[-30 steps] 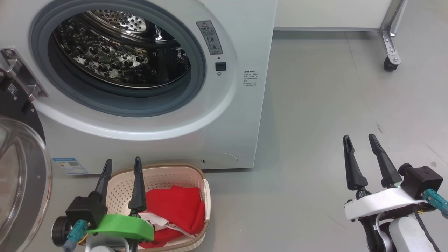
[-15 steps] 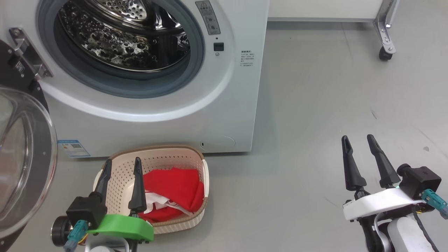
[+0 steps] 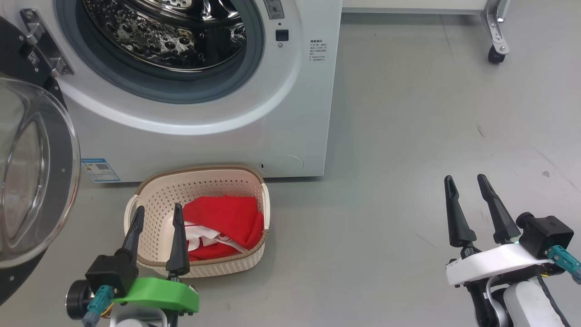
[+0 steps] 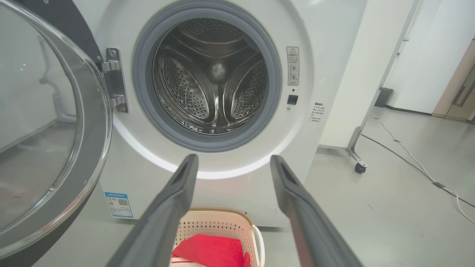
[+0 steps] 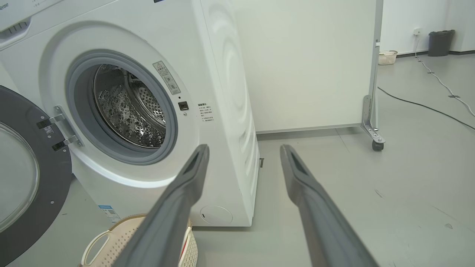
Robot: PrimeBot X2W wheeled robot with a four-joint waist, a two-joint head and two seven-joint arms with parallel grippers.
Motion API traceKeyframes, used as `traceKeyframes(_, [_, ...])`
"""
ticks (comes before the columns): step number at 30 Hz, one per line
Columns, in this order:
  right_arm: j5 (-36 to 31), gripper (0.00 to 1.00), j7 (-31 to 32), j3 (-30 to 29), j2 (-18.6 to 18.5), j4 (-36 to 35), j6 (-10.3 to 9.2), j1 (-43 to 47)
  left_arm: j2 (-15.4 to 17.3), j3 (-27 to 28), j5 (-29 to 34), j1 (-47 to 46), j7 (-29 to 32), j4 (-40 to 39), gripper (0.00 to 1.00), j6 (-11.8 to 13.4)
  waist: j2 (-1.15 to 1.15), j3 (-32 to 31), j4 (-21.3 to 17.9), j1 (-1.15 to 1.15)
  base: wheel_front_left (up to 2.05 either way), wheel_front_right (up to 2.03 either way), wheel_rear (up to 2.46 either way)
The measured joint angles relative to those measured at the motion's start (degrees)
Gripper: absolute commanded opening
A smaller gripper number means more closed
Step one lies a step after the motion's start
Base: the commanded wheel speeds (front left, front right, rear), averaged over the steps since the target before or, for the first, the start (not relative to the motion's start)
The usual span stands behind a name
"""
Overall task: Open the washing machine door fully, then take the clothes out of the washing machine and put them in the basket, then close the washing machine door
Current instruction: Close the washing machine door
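Observation:
The white washing machine (image 3: 299,113) stands with its steel drum (image 4: 211,78) bare. Its door (image 3: 32,172), black rim around clear glass, hangs swung open to the left. On the floor in front sits the cream basket (image 3: 204,188) with the red and white clothes (image 3: 227,220) inside. My left gripper (image 3: 159,207) is open above the basket's near left side, apart from the clothes, and points at the machine's front (image 4: 234,157). To the right, my right gripper (image 3: 465,177) is open over bare floor, with nothing between its fingers (image 5: 245,146).
A white panel on a castor (image 3: 494,54) stands behind the machine on the right. A cable (image 4: 408,155) runs across the grey floor farther off. A dark bin (image 5: 441,42) and a small basket (image 5: 387,57) stand by the far wall.
The head camera has shifted: the machine now sits higher in the picture and the whole basket shows. Both grippers keep their places in the picture and stay open.

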Motion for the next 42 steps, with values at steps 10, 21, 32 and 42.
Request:
traceKeyframes(10, [0.0, 1.0, 0.0, 0.0, 0.0, 0.0, 0.0, 0.0, 0.0, 0.1, 0.0, 0.0, 0.0, -0.1, 1.0, 0.2, 0.0, 0.1, 0.1, 0.0, -0.42, 0.42, 0.0])
traceKeyframes(21, [0.0, 1.0, 0.0, 0.0, -0.1, 0.0, 0.0, 0.0, 0.0, 0.1, 0.0, 0.0, 0.0, -0.2, 1.0, 0.2, 0.0, 0.2, 0.1, 0.0, -0.05, 0.05, 0.0])
traceKeyframes(32, [0.0, 1.0, 0.0, 0.0, -0.1, 0.0, 0.0, 0.0, 0.0, 0.0, 0.0, 0.0, 0.0, -0.2, 1.0, 0.2, 0.0, 0.3, 0.2, 0.0, 0.0, 0.0, 0.0])
traceKeyframes(42, [0.0, 1.0, 0.0, 0.0, 0.0, 0.0, 0.0, 0.0, 0.0, -0.1, 0.0, 0.0, 0.0, -0.1, 1.0, 0.2, 0.0, 0.2, 0.2, 0.0, 0.0, 0.0, 0.0])
